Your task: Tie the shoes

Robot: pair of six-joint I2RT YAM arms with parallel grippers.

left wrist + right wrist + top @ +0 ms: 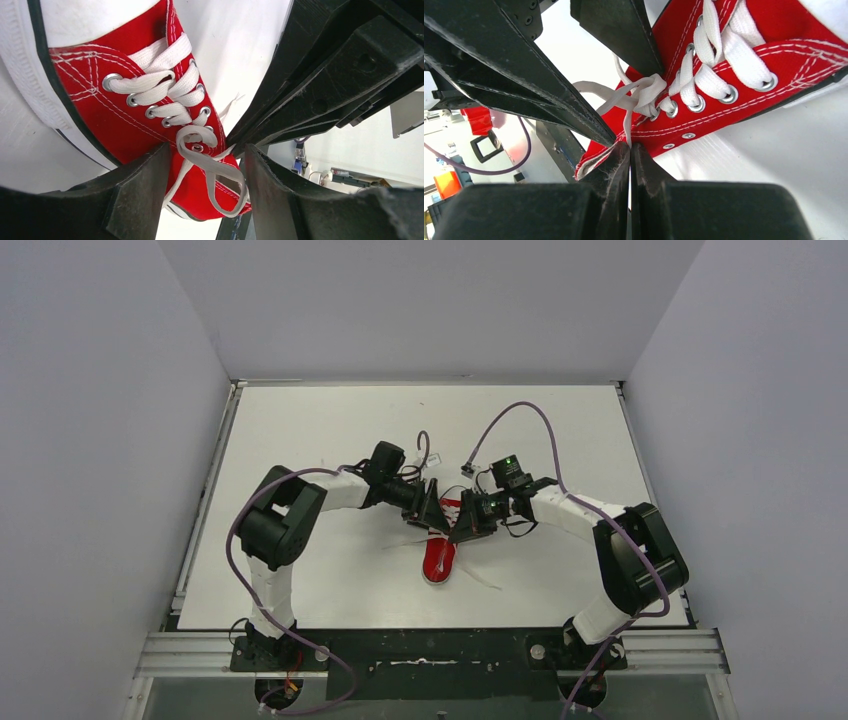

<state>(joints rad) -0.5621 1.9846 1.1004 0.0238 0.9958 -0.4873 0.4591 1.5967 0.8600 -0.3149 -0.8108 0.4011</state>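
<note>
The red sneaker (439,552) lies mid-table, with its white toe cap away from the arm bases, and both grippers meet over its laced part. It fills the left wrist view (115,110) and the right wrist view (744,85). My left gripper (205,187) is open, and a loop of white lace (222,172) by the top eyelets lies between its fingers without being pinched. My right gripper (630,146) is shut on a strand of white lace (626,120) that runs up to the crossing of laces by the top eyelets. In the top view the left gripper (432,510) and the right gripper (466,527) nearly touch.
Loose lace ends trail on the white table (330,430) to the shoe's left (402,544) and right (486,581). The right gripper's black body (340,75) crowds the left wrist view; the left gripper's body (524,65) crowds the right wrist view. Grey walls enclose the table.
</note>
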